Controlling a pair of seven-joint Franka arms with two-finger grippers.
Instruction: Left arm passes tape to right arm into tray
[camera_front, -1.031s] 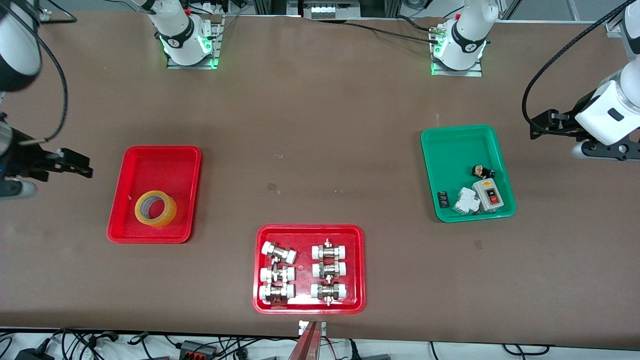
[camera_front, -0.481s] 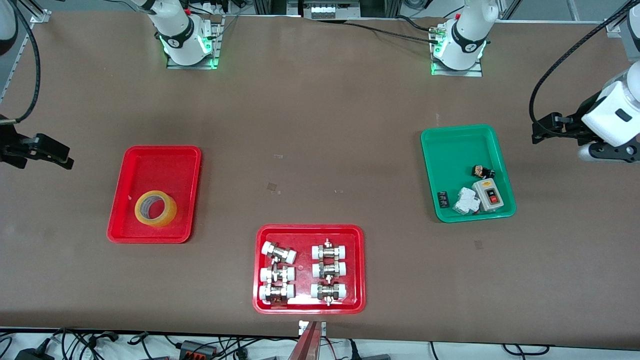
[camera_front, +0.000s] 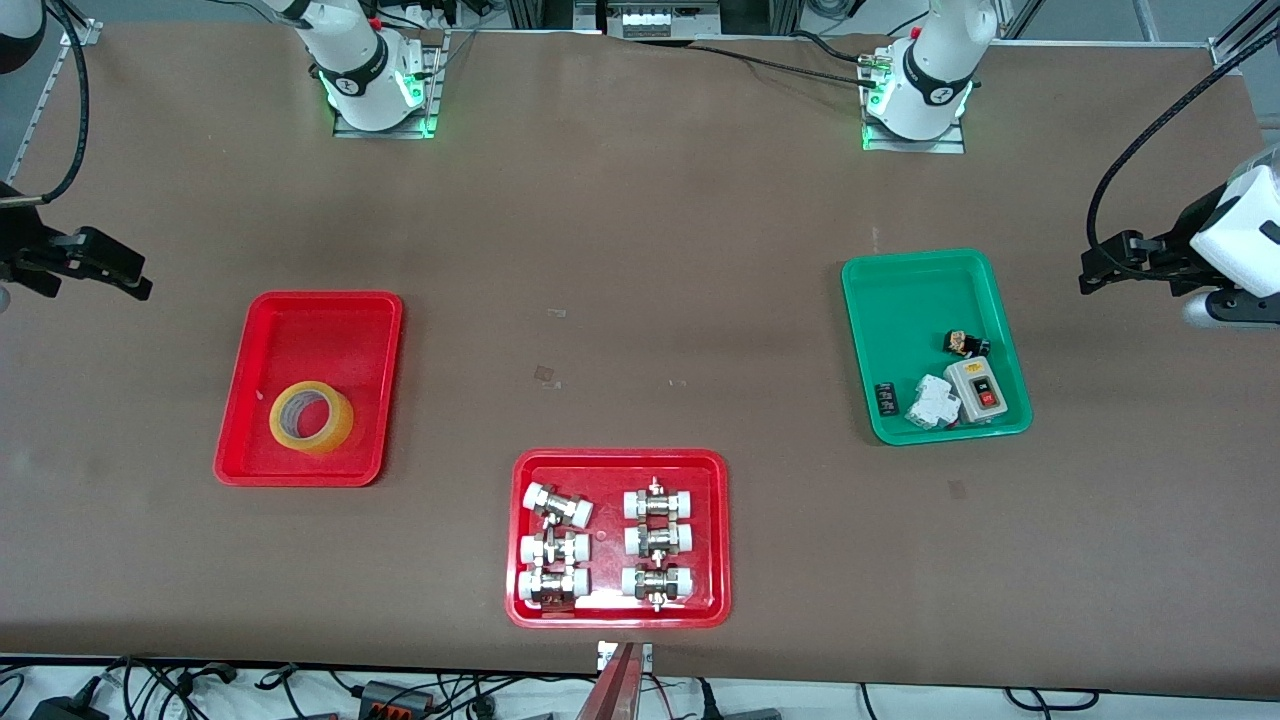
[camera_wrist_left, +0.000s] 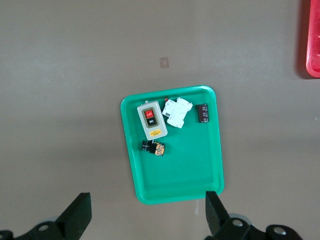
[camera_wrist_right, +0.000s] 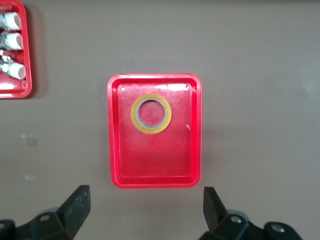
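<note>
Item: tape, one roll, translucent yellow with a pale core. It is found lying flat inside the tray, in the half nearer the front camera, toward the right arm's end of the table. The placement is judged complete.

Item: right gripper. It is held high in the air over bare table just beside the tray; its jaws are spread wide and nothing is carried.

Item: left gripper. It is held over the table near the green tray at the left arm's end; its jaws are likewise spread and empty. The left arm is taken to be waiting; the right arm is still moving.

Also listed: a switch box and small electrical parts in the green tray; a red tray of fittings nearest the front camera, holding six white-capped metal fittings.

Risks noted: little is left to go wrong. If a gripper were lowered again over the tray, the roll could be nudged or the rim clipped. The roll is judged stable while flat; rolling would be expected only if it were tipped onto its edge.
</note>
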